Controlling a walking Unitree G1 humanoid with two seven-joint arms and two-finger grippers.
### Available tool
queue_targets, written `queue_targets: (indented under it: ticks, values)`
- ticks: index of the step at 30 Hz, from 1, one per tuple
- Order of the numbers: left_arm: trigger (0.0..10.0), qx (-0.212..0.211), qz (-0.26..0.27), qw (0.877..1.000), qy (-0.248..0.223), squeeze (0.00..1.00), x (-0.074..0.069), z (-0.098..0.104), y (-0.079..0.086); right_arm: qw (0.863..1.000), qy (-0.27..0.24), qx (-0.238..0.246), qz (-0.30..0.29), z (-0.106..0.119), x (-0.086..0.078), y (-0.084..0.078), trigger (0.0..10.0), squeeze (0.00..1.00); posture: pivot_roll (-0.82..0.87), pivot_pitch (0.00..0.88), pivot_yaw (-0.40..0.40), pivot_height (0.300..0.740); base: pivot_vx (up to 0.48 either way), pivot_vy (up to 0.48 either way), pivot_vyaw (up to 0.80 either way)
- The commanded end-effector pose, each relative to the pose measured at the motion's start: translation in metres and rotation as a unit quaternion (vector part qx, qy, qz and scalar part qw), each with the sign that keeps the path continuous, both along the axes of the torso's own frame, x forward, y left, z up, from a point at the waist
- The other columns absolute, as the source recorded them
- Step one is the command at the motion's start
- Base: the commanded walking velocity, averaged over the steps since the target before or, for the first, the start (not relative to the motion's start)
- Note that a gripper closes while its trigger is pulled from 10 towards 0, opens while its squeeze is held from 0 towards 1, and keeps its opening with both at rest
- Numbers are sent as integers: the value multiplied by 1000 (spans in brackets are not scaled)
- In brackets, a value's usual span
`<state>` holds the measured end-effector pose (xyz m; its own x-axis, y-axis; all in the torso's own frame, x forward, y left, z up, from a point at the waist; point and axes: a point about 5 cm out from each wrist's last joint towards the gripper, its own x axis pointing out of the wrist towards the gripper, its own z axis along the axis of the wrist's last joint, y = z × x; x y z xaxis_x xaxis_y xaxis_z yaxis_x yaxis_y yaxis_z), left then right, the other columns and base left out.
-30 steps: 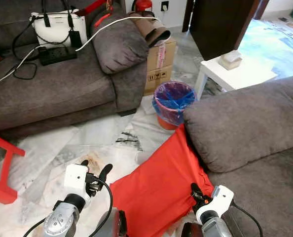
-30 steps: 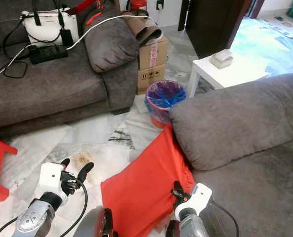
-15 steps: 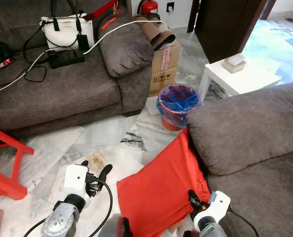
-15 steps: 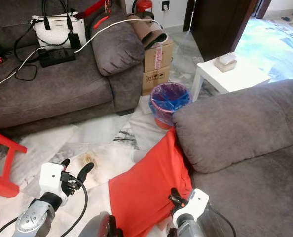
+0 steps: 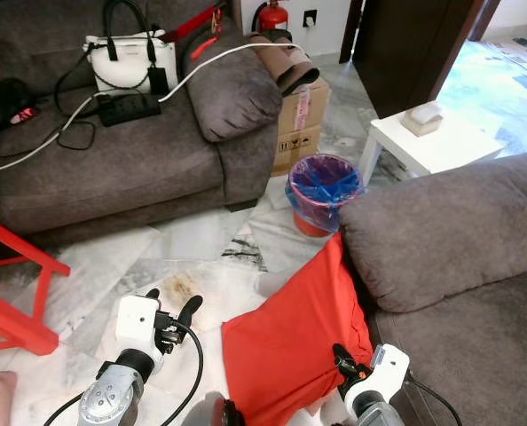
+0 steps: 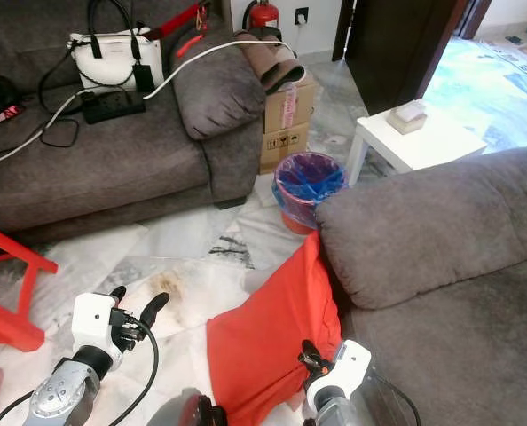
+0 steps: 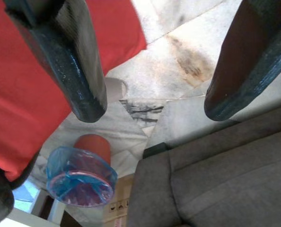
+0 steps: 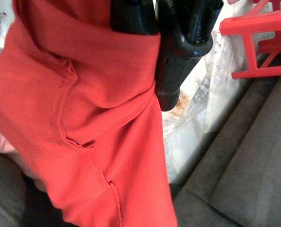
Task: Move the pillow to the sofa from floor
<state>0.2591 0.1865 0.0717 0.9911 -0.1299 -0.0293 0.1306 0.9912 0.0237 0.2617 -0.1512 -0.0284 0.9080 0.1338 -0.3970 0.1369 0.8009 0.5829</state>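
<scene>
The red pillow (image 5: 294, 342) stands tilted on the marble floor (image 5: 192, 244), its upper corner leaning against the armrest of the near grey sofa (image 5: 459, 231) and its lower right edge caught by the right gripper (image 5: 339, 357), whose two black fingers (image 8: 171, 71) are pinched onto a fold of the red cloth — the wrist view shows the fabric bunched between them; the left gripper (image 5: 171, 311) hovers over bare floor just to the left of the pillow, apart from it, its fingers (image 7: 83, 71) spread wide with nothing between them; behind the pillow, near the sofa's armrest, stands a bin (image 5: 321, 188) lined with a blue bag, and beyond it a cardboard box (image 5: 297, 120) and a small white table (image 5: 423, 146); a second grey sofa (image 5: 113, 160) across the floor carries a white handbag (image 5: 130, 62), a power strip (image 5: 126, 108) and a white cable (image 5: 206, 62); a red stool (image 5: 15, 297) stands at the left edge — well apart from the pillow; both arms reach forward and low, the right wrist close beside the near sofa's seat.
</scene>
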Motion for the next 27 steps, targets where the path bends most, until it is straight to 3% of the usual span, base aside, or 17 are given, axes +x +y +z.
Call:
queue_targets:
  ticks: [1,27]
  values:
    - [10000,0,8,1000,5,0,-4,-4,4,997,-71,-19,-14,23,19,-13,10000,0,164,173,-4,740,0,0,0]
    - [10000,0,8,1000,6,0,-3,-4,4,997,-68,-19,-23,23,20,-15,10000,0,165,168,-3,740,0,0,0]
